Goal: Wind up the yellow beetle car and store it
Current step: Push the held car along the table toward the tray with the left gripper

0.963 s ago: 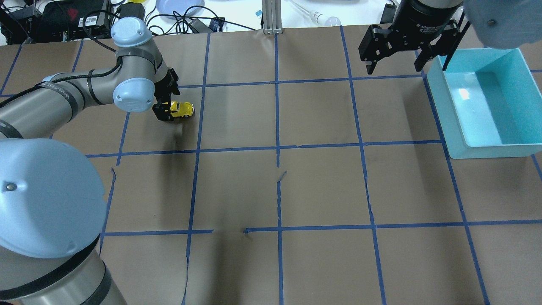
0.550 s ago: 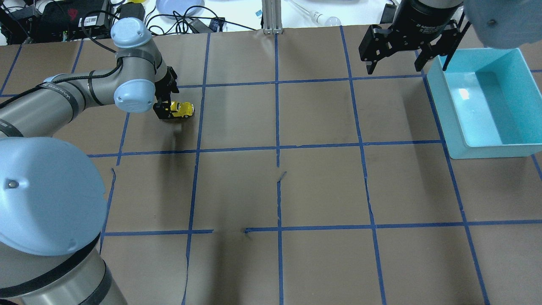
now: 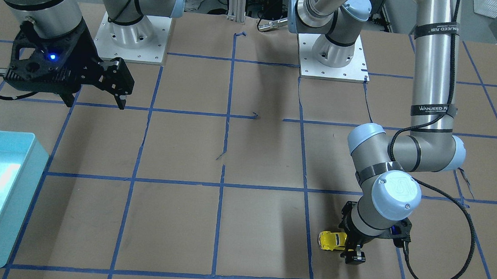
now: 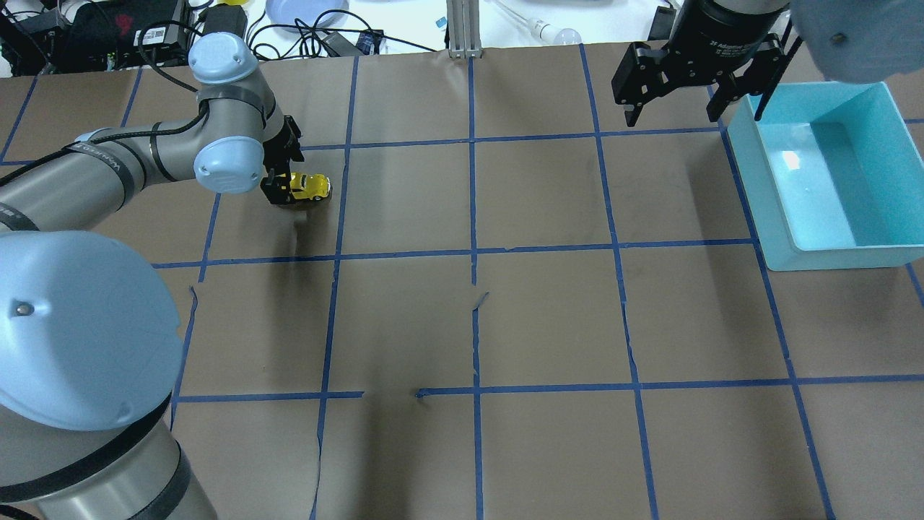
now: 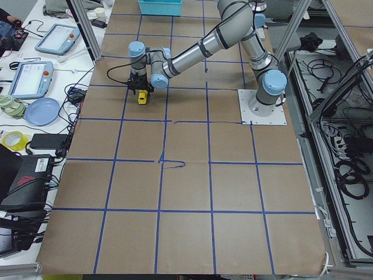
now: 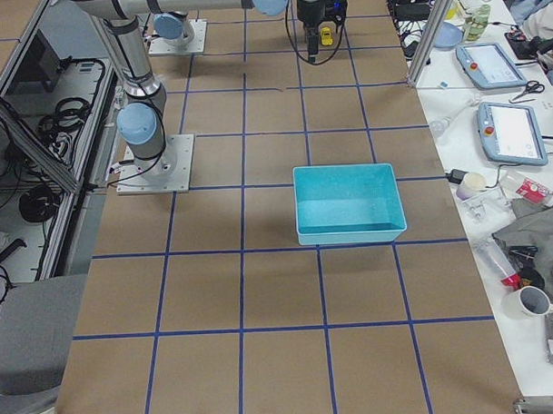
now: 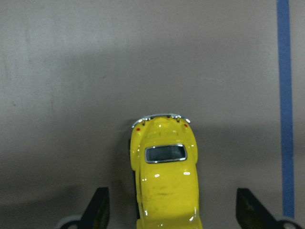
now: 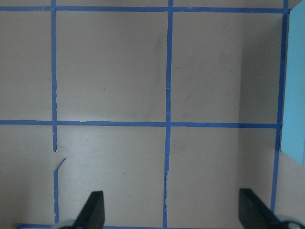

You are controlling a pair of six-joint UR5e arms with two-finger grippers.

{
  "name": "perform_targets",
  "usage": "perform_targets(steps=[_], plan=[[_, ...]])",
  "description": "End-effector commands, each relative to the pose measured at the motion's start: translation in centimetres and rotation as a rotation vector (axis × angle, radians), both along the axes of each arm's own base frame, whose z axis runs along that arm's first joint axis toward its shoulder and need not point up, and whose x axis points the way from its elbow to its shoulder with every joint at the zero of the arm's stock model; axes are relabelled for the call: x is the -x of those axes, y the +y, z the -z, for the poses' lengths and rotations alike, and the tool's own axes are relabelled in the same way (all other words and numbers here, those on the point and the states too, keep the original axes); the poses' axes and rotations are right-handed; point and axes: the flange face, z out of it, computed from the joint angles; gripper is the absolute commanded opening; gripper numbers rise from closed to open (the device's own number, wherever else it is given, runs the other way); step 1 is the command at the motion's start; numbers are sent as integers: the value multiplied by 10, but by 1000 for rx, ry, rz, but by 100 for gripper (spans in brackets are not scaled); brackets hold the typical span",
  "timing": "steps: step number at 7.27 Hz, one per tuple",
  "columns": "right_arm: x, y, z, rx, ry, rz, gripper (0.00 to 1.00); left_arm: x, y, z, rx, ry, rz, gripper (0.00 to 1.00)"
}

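The yellow beetle car (image 4: pixel 312 186) stands on the brown table at the far left, and also shows in the front view (image 3: pixel 331 240). My left gripper (image 4: pixel 283 192) is low over it and open. In the left wrist view the car (image 7: pixel 164 176) sits between the two fingertips (image 7: pixel 99 210), with a gap on each side. My right gripper (image 4: pixel 673 115) is open and empty, raised at the far right beside the teal bin (image 4: pixel 766 209).
The teal bin (image 3: pixel 36 154) is empty and stands at the table's right edge. Blue tape lines grid the brown paper (image 4: pixel 476 318). Cables, a blue plate and devices lie beyond the table's far edge (image 4: pixel 303 14).
My left gripper has come down a little over the car. The car and the right arm have not moved.
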Motion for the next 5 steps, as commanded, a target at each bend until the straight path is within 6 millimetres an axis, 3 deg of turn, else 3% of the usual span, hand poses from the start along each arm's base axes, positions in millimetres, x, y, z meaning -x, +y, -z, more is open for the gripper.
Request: perform_targets(steps=[1, 4, 5], plan=[[0, 0, 0, -1, 0, 0, 100, 0, -5, -6, 16, 26, -18, 0], [1, 0, 0, -1, 0, 1, 100, 13, -3, -26, 38, 93, -24, 0], [0, 0, 0, 1, 0, 0, 100, 30, 2, -30, 40, 152, -58, 0]])
